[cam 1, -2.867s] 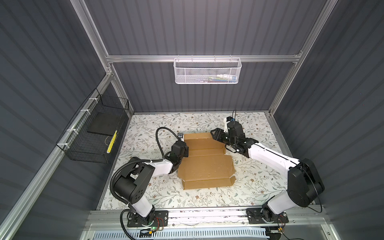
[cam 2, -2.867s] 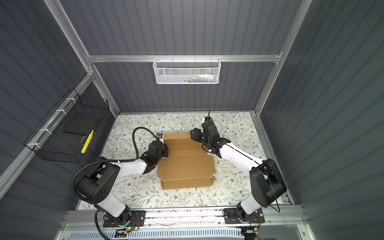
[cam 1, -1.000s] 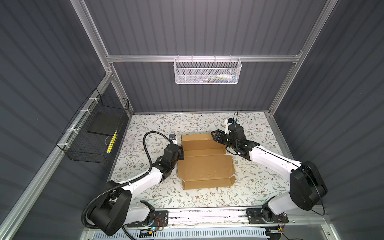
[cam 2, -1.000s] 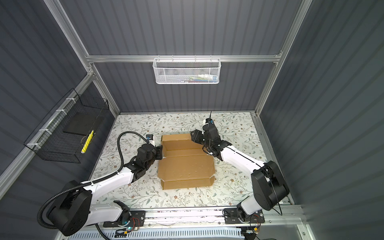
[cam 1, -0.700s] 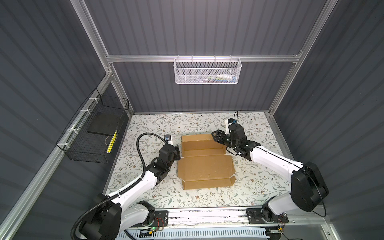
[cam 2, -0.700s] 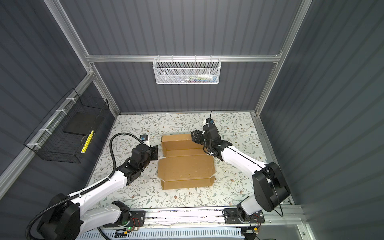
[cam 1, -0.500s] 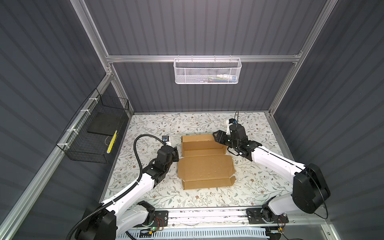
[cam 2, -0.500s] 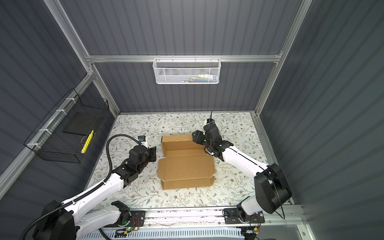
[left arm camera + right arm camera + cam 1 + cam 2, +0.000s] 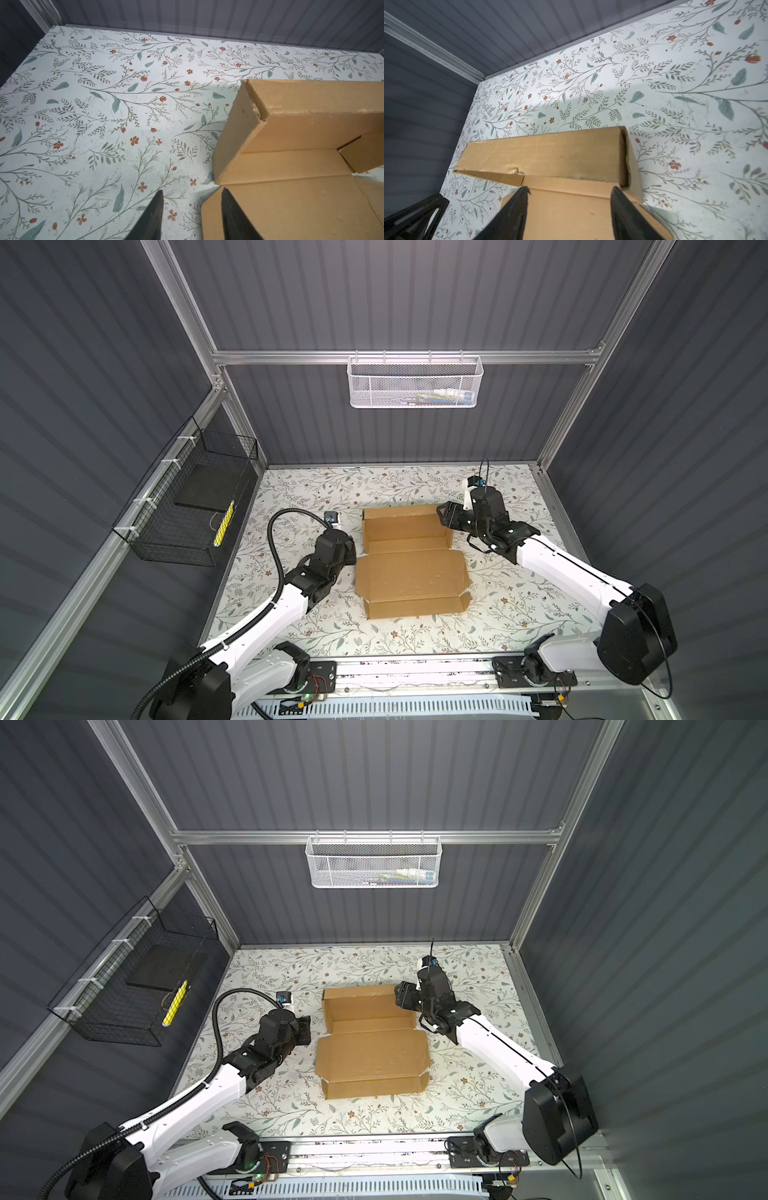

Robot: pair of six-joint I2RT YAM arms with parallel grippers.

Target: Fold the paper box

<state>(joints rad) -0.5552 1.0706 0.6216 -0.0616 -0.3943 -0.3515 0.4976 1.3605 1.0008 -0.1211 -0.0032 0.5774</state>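
Observation:
The paper box [image 9: 409, 568] [image 9: 370, 1052] is brown cardboard lying mid-table in both top views. Its far half has raised walls; the near half lies flat with a narrow front flap. My left gripper [image 9: 352, 552] [image 9: 306, 1029] is just left of the box, level with the crease between the halves. In the left wrist view it [image 9: 192, 189] is open, one finger over the flat panel's corner and one over the table, holding nothing. My right gripper [image 9: 443, 515] [image 9: 401, 994] is at the far right corner. In the right wrist view it [image 9: 570, 188] is open above the cardboard [image 9: 562, 212], before the far wall [image 9: 550, 153].
A black wire basket [image 9: 187, 506] hangs on the left wall and a white mesh basket [image 9: 415, 381] on the back rail. The floral table top [image 9: 316, 485] ends at dark walls on three sides and a metal rail [image 9: 415, 672] at the front.
My left arm has risen and its gripper has drawn a little left, away from the box's edge. My right gripper has opened wider at the far right corner. The box has not moved.

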